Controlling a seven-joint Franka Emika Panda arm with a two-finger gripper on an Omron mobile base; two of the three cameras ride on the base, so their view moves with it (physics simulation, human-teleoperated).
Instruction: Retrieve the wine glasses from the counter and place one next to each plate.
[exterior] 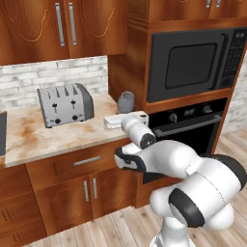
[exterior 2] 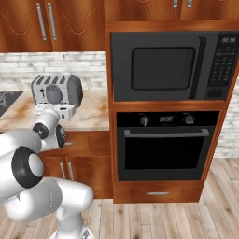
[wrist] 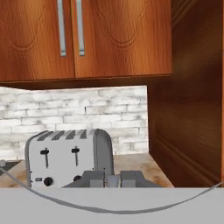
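Clenched on a thin grey stem between the finger tips: tool (wrist: 113,180), jaws all but touching. Just above the white hand, a smoky-grey wine glass (exterior: 126,102), bowl upright, stem and foot hidden behind the hand, so contact with the surface (exterior: 38,137) impossible to judge. Positioned over the right end of that beige marbled top, near the wood column housing the microwave (exterior: 193,62) and the black oven (exterior: 193,130). To the left of the glass, well apart in the left base view, a steel four-slot toaster (exterior: 65,104) standing against the white brick wall (exterior: 29,79). From the right base view, glass bowl overlapping the toaster's front. Overhead, reddish-brown cabinets (exterior: 62,26) with steel bar handles.
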